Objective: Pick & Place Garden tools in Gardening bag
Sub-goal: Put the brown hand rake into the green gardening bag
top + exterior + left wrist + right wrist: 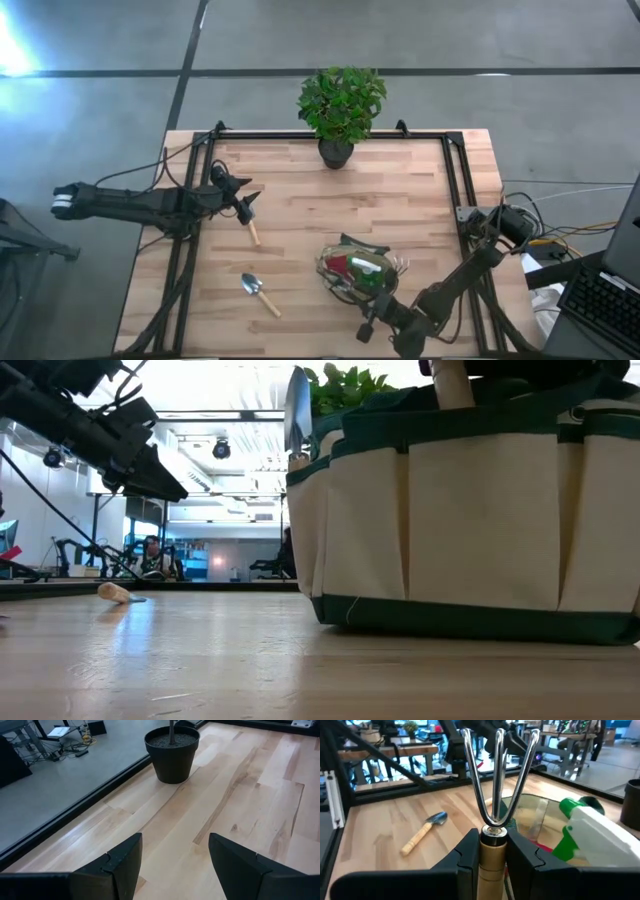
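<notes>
The right tool (492, 852) pinches a fork (496, 780) by its wooden handle, just beside the bag (358, 275) holding the green bottle (585, 832). The left tool (172, 865) hangs spread above the surface (400, 200); a trowel (260, 293) lies apart. No writing is readable.

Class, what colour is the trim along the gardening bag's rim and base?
Dark green, on the gardening bag; clearest in the low view.

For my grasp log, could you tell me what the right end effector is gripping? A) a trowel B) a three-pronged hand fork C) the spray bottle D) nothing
B: in the right wrist view, the right end effector is shut on the wooden handle of the three-pronged hand fork, prongs pointing away.
</notes>
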